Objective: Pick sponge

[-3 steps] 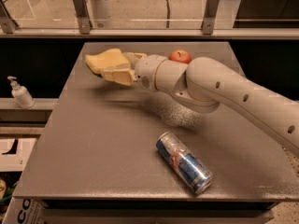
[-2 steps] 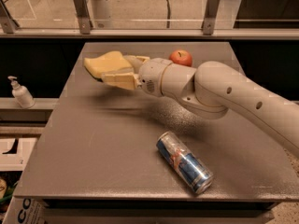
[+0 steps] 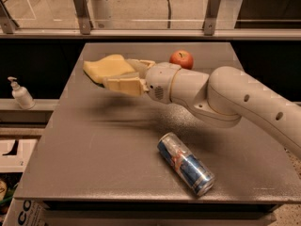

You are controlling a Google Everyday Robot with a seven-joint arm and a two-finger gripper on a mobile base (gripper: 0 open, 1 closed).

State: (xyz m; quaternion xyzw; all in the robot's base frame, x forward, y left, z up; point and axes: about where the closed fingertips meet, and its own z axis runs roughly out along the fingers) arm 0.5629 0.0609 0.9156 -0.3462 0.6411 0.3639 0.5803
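The arm reaches in from the 3 o'clock side of the grey table [image 3: 94, 168], its white wrist crossing the middle of the top. The gripper [image 3: 117, 73] sits toward 11 o'clock of the tabletop. Its cream-yellow fingers [image 3: 124, 84] are closed partway, pinching the sponge [image 3: 106, 67] from either side. The sponge is a pale yellow foam block that sticks out past the fingertips toward 10 o'clock. It appears lifted off the surface, with a soft shadow on the table beneath it. A red apple [image 3: 181, 59] stands at about 1 o'clock on the table, just behind the wrist and apart from the sponge. A blue and silver drink can [image 3: 186, 164] lies on its side near 5 o'clock. Off the table at 9 o'clock, a white pump bottle [image 3: 21, 94] stands on a low ledge.
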